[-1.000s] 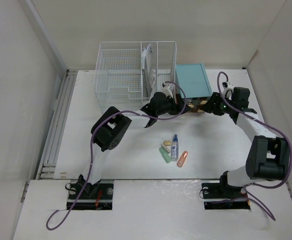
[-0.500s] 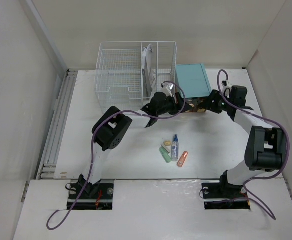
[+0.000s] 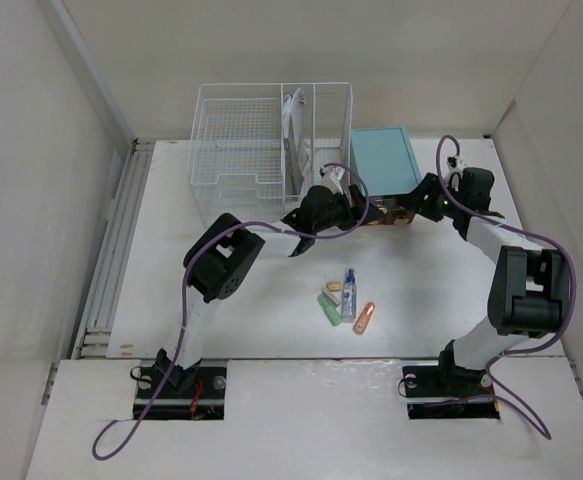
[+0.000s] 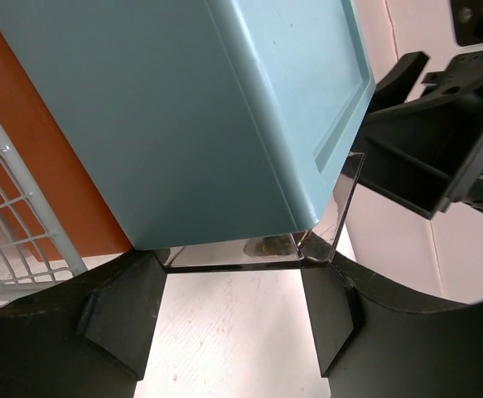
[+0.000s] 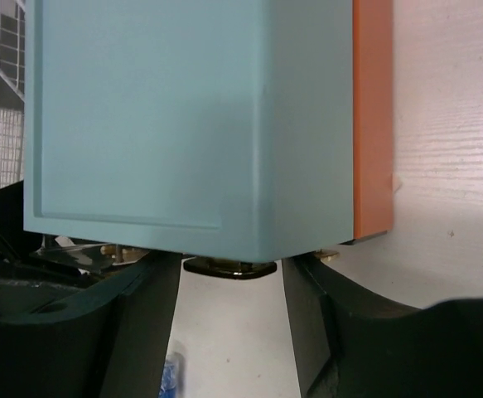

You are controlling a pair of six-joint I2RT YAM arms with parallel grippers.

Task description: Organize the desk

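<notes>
The white desk (image 3: 221, 290) holds a teal drawer cabinet (image 3: 383, 158) at the back right. Both grippers are at the cabinet's front. My left gripper (image 3: 356, 205) is open. Its fingers (image 4: 125, 315) stand at either end of a clear drawer edge (image 4: 233, 265) under the teal body (image 4: 183, 116). My right gripper (image 3: 418, 207) is open, with a dark knob (image 5: 229, 267) between its fingers (image 5: 142, 332), very close to both. An orange panel (image 5: 372, 124) runs along the cabinet's side.
A white wire basket (image 3: 261, 140) stands at the back, left of the cabinet. A blue bottle (image 3: 349, 293), a green piece (image 3: 328, 310), an orange piece (image 3: 364, 318) and a small yellow piece (image 3: 334, 287) lie mid-desk. A metal rail (image 3: 111, 250) runs along the left edge.
My right gripper has moved back and left, closer to the cabinet's front. The left gripper has barely moved.
</notes>
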